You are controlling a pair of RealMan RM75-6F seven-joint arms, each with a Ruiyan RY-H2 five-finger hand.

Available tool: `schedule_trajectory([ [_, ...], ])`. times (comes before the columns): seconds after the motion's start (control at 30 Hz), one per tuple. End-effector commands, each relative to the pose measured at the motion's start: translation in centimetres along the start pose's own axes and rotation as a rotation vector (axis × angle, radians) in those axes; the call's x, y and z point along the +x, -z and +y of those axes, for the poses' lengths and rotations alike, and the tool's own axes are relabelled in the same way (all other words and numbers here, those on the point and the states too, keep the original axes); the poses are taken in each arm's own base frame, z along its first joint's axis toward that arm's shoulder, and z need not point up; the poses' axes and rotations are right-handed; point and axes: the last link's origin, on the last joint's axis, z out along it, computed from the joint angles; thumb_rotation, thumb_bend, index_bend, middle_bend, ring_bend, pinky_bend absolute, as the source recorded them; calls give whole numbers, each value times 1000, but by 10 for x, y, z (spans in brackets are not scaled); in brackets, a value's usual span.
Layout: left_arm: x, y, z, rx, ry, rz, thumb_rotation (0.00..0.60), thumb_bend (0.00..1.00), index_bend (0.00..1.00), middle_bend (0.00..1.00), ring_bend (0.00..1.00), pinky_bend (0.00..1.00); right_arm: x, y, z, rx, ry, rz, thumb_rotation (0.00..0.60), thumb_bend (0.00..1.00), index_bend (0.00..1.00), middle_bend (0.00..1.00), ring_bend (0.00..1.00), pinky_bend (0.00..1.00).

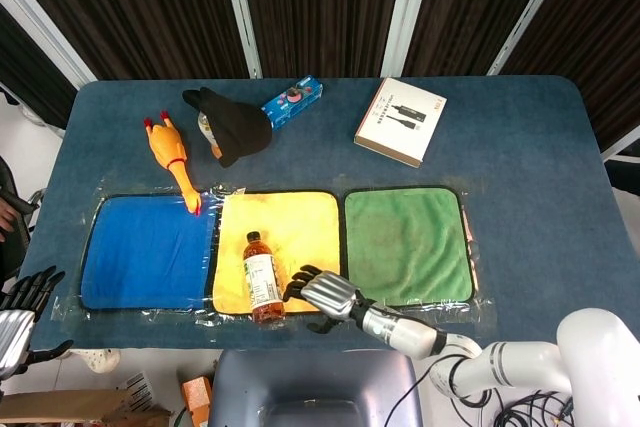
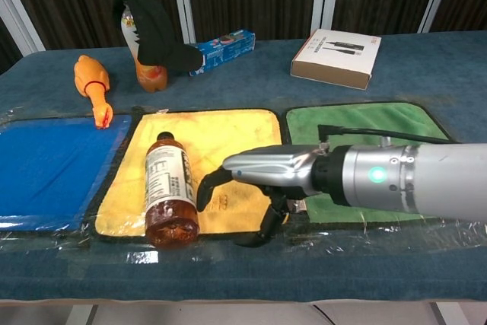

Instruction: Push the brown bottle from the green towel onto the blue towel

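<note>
The brown bottle (image 1: 261, 278) (image 2: 167, 189) lies on its side on the left part of the yellow towel (image 1: 300, 229) (image 2: 221, 138), cap pointing away from me. My right hand (image 1: 321, 294) (image 2: 255, 175) is just to the bottle's right, fingers curled down toward the bottle's side, holding nothing. The green towel (image 1: 406, 242) (image 2: 364, 127) lies bare to the right. The blue towel (image 1: 145, 251) (image 2: 49, 165) lies to the left of the yellow one. My left hand (image 1: 22, 302) hangs off the table's left front corner, fingers apart.
A rubber chicken (image 1: 172, 159) (image 2: 93, 85), a drink bottle with a black cap over it, a blue box (image 1: 293, 100) (image 2: 224, 47) and a white box (image 1: 401, 120) (image 2: 337, 56) sit behind the towels. Clear plastic film covers the towels' front edge.
</note>
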Motion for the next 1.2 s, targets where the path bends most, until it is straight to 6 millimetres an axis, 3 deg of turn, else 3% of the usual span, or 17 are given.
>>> schedule_trajectory([
  [0.03,0,0,0,1,1,2,600,37,0,0,0,81,5,-17,-14,15,-1,5,600,290,225,212,85,71],
  [0.67,4,4,-8,23,18,14,600,38,0,0,0,81,7,-87,-66,19,28,21,600,290,209,212,85,71],
  [1.2,8,8,-14,38,33,27,600,38,0,0,0,81,10,-125,-106,13,16,52,600,290,183,212,85,55],
])
